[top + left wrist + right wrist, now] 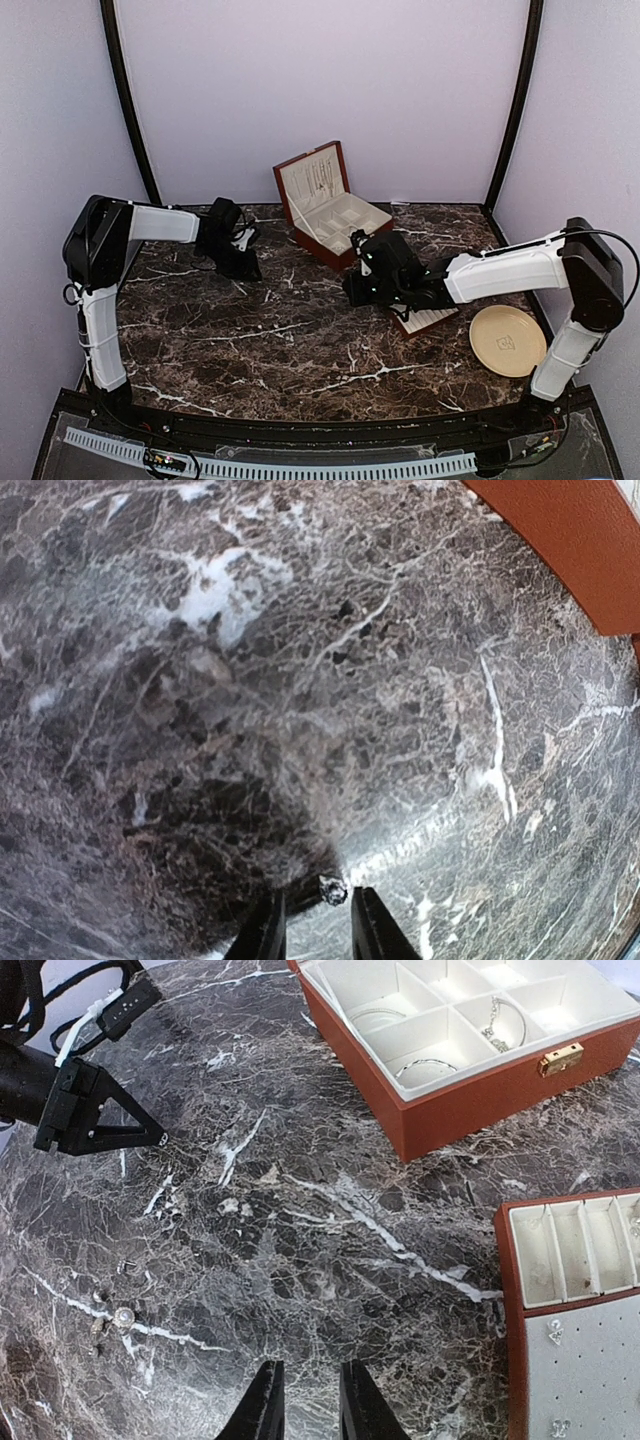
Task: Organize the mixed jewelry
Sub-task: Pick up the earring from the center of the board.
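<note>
Top view: the left end effector (243, 265) is sitting low over the dark marble worktop (250, 340), to the left of the open wooden box (330, 205). The right end effector (358, 288) is reaching in just in front of that box, beside the insert tray (428, 319); a beige plate (507, 341) is lying near the right arm's base. Left wrist view: the fingers are standing a narrow gap apart, gripping nothing; a small shiny piece (332, 889) is lying on the worktop right at the tips, in line with the gap. Right wrist view: the fingers are standing slightly apart with nothing between them. Loose pieces (122, 1315) are lying on the worktop to the left, well apart from the box; fine chains (497, 1022) are lying in the box compartments; earrings (555, 1331) are sitting on the tray's grey pad.
</note>
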`<state>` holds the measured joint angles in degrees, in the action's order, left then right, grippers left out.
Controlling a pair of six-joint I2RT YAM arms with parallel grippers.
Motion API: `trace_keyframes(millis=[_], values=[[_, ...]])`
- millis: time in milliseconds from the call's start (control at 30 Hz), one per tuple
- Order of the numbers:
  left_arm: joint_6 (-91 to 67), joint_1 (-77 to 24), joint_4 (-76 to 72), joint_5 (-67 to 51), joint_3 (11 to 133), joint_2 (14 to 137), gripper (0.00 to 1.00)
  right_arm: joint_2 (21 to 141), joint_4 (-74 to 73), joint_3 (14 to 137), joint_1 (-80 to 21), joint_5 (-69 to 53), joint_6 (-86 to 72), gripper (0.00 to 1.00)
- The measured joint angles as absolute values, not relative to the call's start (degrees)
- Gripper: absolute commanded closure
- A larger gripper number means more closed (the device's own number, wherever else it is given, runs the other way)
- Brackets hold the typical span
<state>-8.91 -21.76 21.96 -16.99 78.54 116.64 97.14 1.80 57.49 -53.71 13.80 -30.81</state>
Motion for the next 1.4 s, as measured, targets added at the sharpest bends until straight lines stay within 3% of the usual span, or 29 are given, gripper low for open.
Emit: trace_keyframes(millis=[800, 867, 1400], values=[[-8.6, -21.8, 20.8, -17.9, 79.8, 118.3, 0.94, 96.8, 1.8, 55.9, -53.7, 13.8, -32.0, 0.79], [-8.7, -21.8, 20.6, -18.3, 79.8, 118.4, 1.00, 96.8, 1.8, 55.9, -53.7, 13.8, -32.0, 0.79], [-10.2, -21.8, 20.6, -20.5, 80.7, 117.2, 1.00, 88.1, 0.1, 51.3, -52.1, 16.6, -32.8, 0.78]])
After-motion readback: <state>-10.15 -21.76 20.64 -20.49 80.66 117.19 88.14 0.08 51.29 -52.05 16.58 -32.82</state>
